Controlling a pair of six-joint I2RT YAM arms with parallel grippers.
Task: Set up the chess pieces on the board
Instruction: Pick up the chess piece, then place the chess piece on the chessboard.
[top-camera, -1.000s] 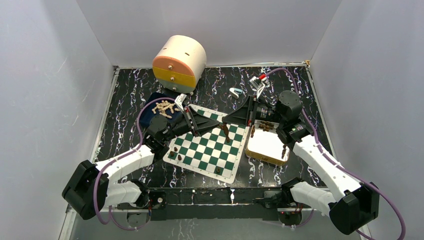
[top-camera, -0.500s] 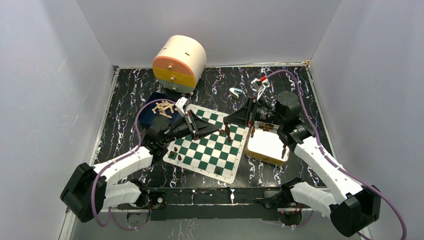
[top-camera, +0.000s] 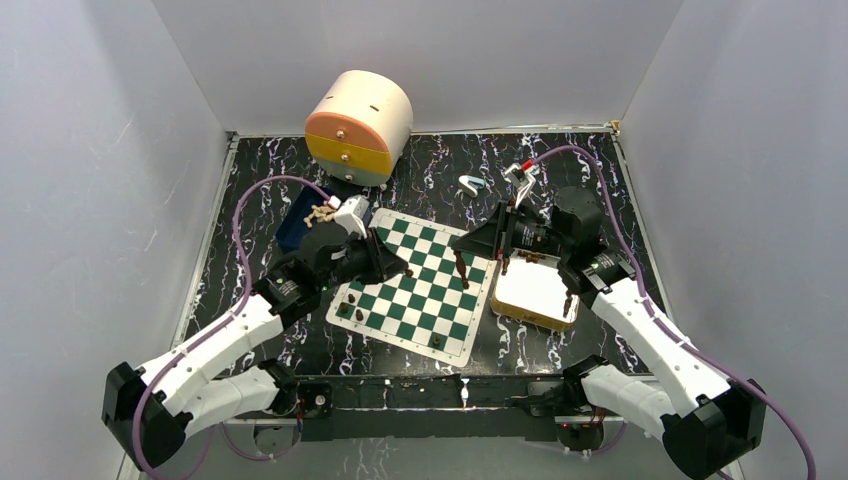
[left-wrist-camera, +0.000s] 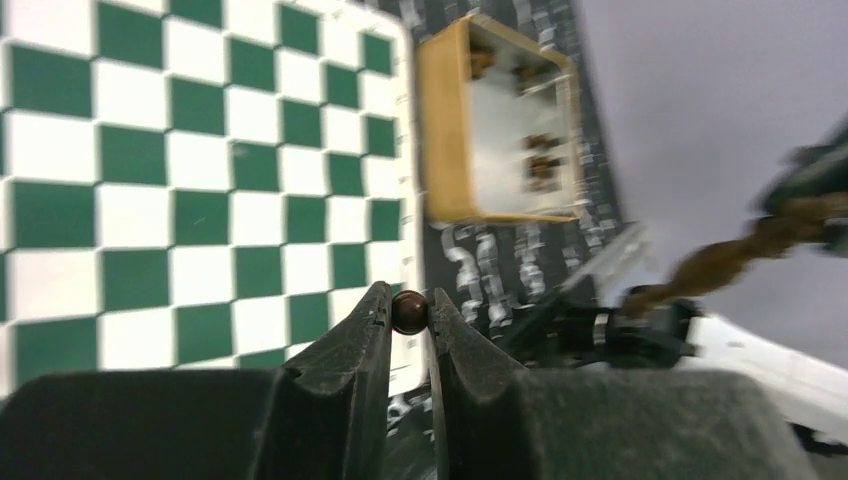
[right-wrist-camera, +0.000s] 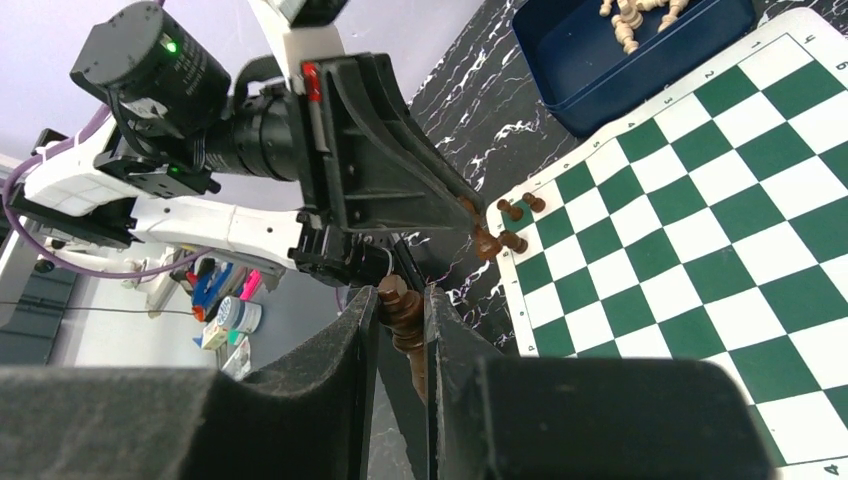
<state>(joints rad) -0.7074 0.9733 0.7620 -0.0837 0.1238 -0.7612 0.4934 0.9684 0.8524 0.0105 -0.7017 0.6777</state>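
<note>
The green and white board (top-camera: 425, 300) lies in the middle of the table. My left gripper (top-camera: 403, 271) hangs over its left half, shut on a dark brown piece with a round head (left-wrist-camera: 409, 312). My right gripper (top-camera: 462, 257) is over the board's right edge, shut on a taller dark piece (right-wrist-camera: 400, 300) that hangs below it (top-camera: 462, 268). Three dark pieces (top-camera: 348, 305) stand near the board's left corner (right-wrist-camera: 520, 207), and one (top-camera: 437, 342) stands at the near edge. Pale pieces (right-wrist-camera: 630, 15) lie in a blue tray (top-camera: 300, 228).
A tan tray (top-camera: 535, 295) (left-wrist-camera: 497, 130) with several dark pieces sits right of the board. A round cream drawer unit (top-camera: 358, 125) stands at the back. A small clip lies behind the board. Grey walls close in three sides.
The left arm has lowered and swung, carrying its gripper from the board's far middle toward its left half. The right gripper has drifted slightly nearer, still holding its piece.
</note>
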